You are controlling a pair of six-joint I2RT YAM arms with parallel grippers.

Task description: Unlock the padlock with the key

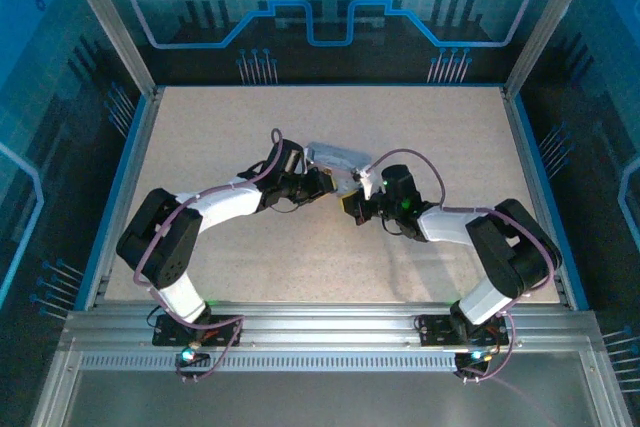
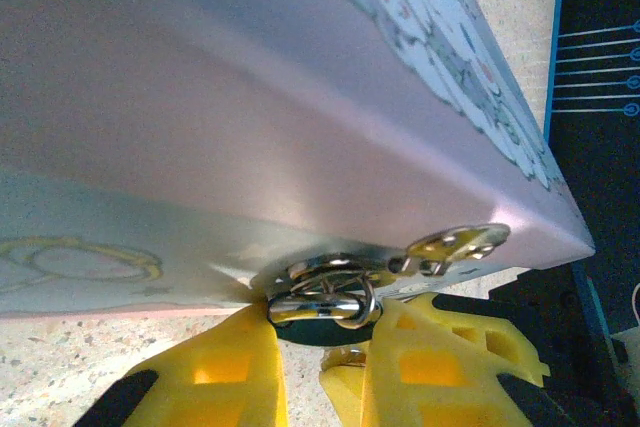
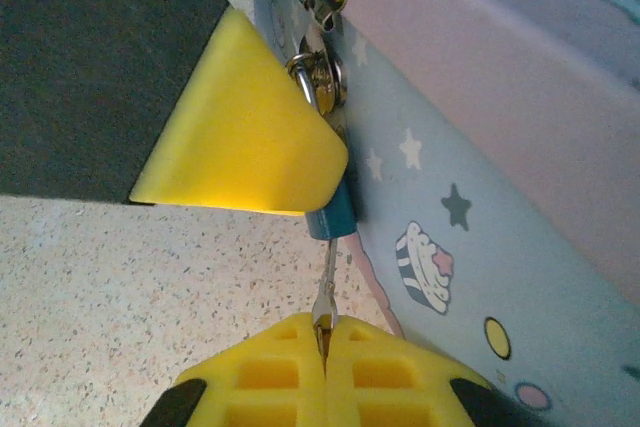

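Near side: table [image 1: 300, 267] lies open from the base rail [image 1: 330, 322] to the work. There's more free room left, right and beyond, out to the blue border [image 1: 137, 167].

Mid-table: right gripper [image 3: 325, 335] has its fingers pressed together, pinching the key [image 3: 325, 292]. The key's shaft runs straight up to meet the underside of the padlock [image 3: 336, 215]. The padlock hangs against the front wall of the tin box [image 1: 335, 157]. Left gripper [image 2: 320, 347] pinches the padlock body from both sides.

Box sits just beyond both grippers, lid down, inside hidden.
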